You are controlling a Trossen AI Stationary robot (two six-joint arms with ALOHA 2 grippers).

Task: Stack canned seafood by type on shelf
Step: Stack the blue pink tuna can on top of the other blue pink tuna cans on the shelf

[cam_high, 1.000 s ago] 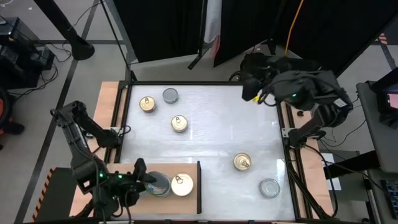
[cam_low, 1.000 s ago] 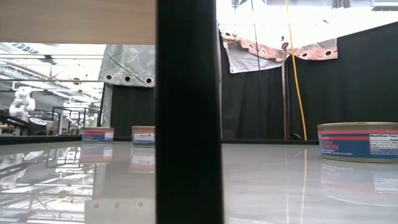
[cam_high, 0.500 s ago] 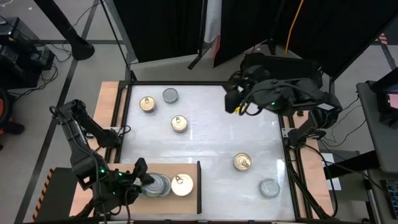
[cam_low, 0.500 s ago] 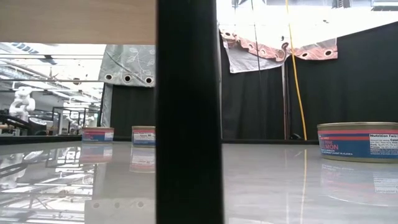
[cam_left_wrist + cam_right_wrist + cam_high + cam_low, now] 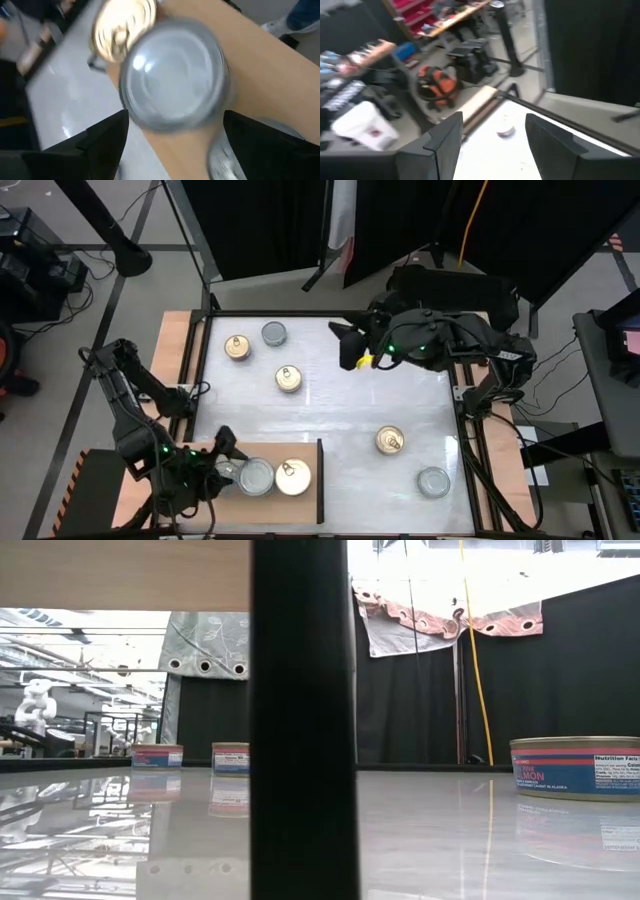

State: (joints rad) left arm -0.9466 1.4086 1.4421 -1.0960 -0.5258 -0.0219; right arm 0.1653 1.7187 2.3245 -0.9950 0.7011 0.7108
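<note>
My left gripper point(image 5: 222, 463) sat at the near left of the table, its fingers point(image 5: 107, 140) spread wide on either side of the silver-lidded can point(image 5: 255, 477) and no longer gripping it. That can rested on the shelf point(image 5: 300, 505), just beside the gold-lidded can point(image 5: 292, 476), which stood nearer the shelf's dark upright edge point(image 5: 320, 480).

My worry was the pull-back: the fingers were close to the silver tin's sides, so a skewed retreat could clip it and shove it into the gold one or toward the shelf's near edge. The silver tin also seemed to sit beside another silver tin (I could not be sure from the wrist view), and a nudge could slide it into that one.

Against a second earlier, the left jaws had gone from closed on the can to wide, and the gripper had backed a little leftward. The right gripper point(image 5: 352, 347) had swung from the far right corner toward the table's far middle, its fingers point(image 5: 440, 145) apart with nothing between them. The loose tins had not moved: two gold point(image 5: 237, 346) point(image 5: 288, 379) and one silver point(image 5: 273, 333) at far left, a gold point(image 5: 390, 441) and a silver point(image 5: 433, 481) at near right.
</note>
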